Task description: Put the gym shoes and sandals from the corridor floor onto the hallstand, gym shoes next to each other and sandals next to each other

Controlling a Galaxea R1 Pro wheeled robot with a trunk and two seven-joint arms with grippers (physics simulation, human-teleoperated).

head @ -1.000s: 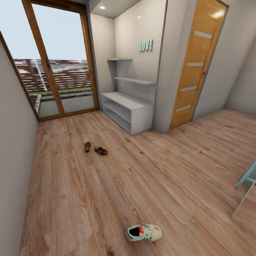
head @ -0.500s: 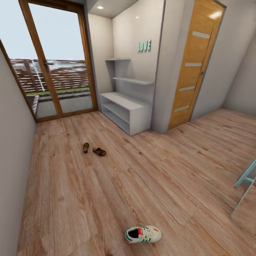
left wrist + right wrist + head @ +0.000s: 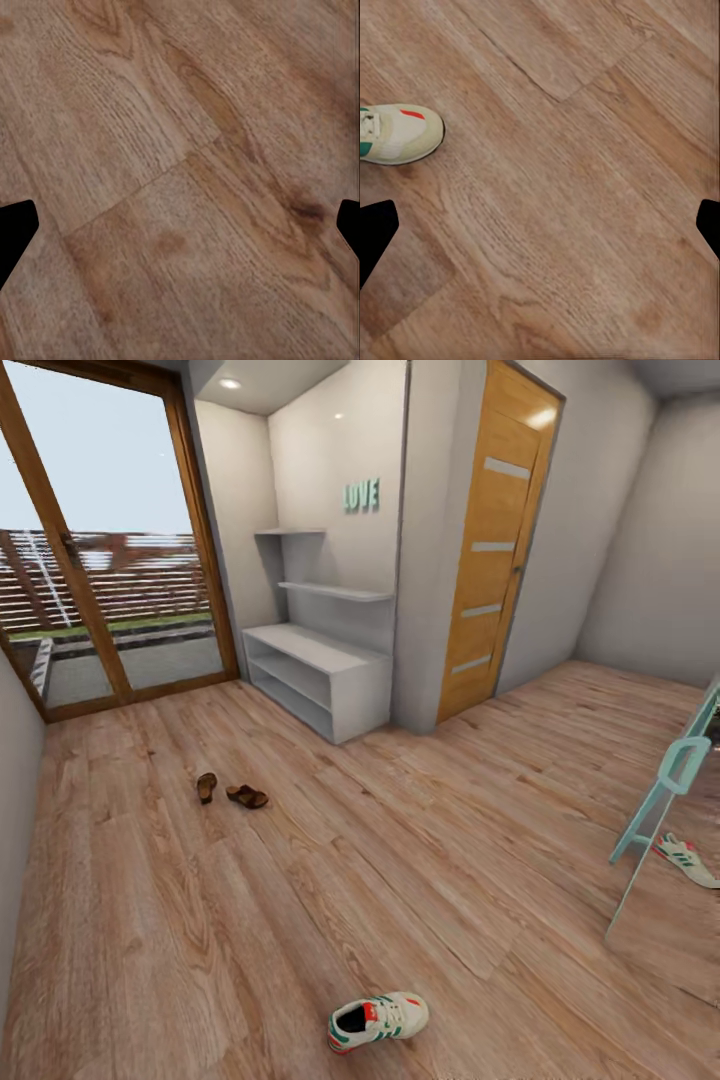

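One gym shoe and the sandals lie on the floor, none on the rack yet. In the left wrist view the left gripper [image 3: 180, 225] has its dark fingertips [image 3: 15, 232] at the two edges of the picture, spread wide over bare planks of the corridor floor [image 3: 180, 150]; the right gripper [image 3: 540, 229] is spread the same way, holding nothing, with the toe of a gym shoe [image 3: 397, 133] off to one side of its fingers. From the head camera, that near gym shoe [image 3: 378, 1020] lies closest to the robot, resting on its sole. The gym shoe [image 3: 686, 858] seen at the right is only its reflection, in a standing mirror with a pale teal frame [image 3: 660, 800]. The two sandals [image 3: 230, 792] lie close together farther up the corridor, one upside down or turned, too small to tell. Beyond them stands the hallstand [image 3: 318, 678], its shelves bare, beside the wood-framed glass door [image 3: 100, 560] and an orange panel door [image 3: 490, 550]. The risks, as I judge them: the reflected shoe could mislead me in the teal-framed mirror, and an arm could knock it; the small, flat sandals may slip from a wide pinch; and shoes carried one at a time could end up not side by side.
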